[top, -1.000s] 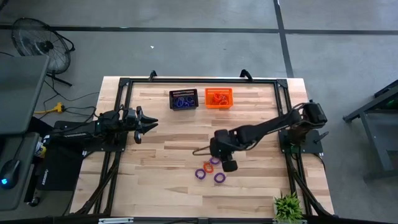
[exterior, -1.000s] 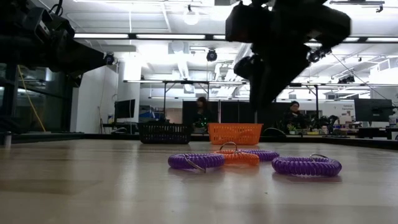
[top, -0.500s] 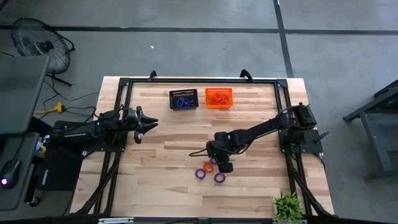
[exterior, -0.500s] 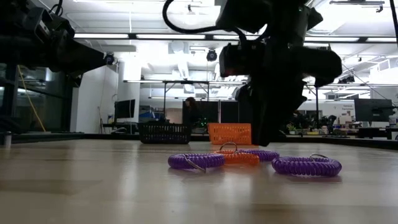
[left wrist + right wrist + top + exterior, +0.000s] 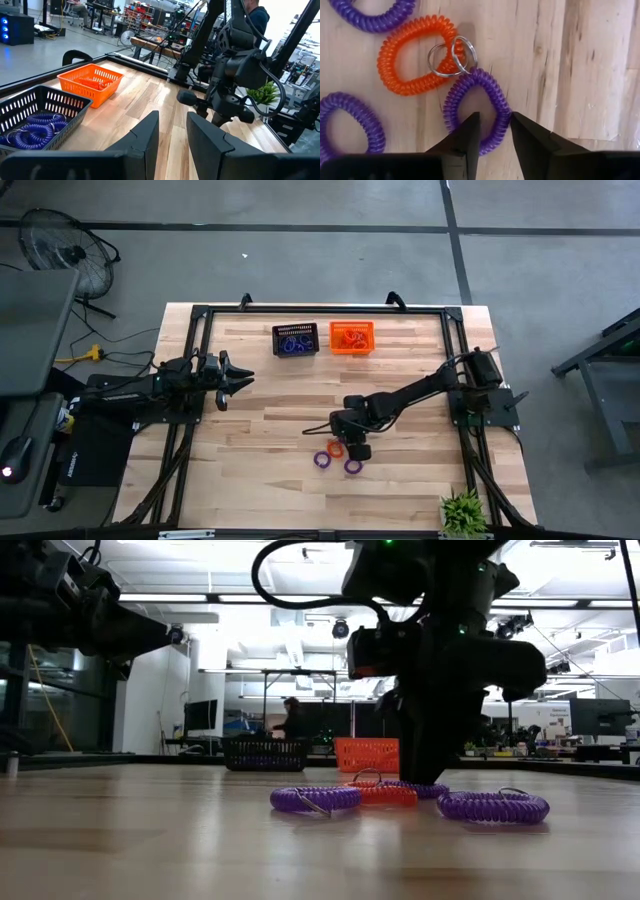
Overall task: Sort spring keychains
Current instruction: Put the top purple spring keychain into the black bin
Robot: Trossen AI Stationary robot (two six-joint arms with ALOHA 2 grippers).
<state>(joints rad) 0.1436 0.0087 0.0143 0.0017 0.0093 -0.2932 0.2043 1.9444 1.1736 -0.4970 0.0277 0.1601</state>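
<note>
Right end effector (image 5: pixel 494 131) straddles purple spring keychain (image 5: pixel 477 107), fingers parted.

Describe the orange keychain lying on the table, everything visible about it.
The orange keychain is a coil of glossy, plastic-looking cord bent into an oval loop, lying flat on the wooden table. A silver split ring sits at one end, overlapping a second ring that seems to belong to the purple keychain beside it. Three purple keychains lie around it. The right gripper hangs over that nearest purple one; nothing grips the orange loop.
</note>
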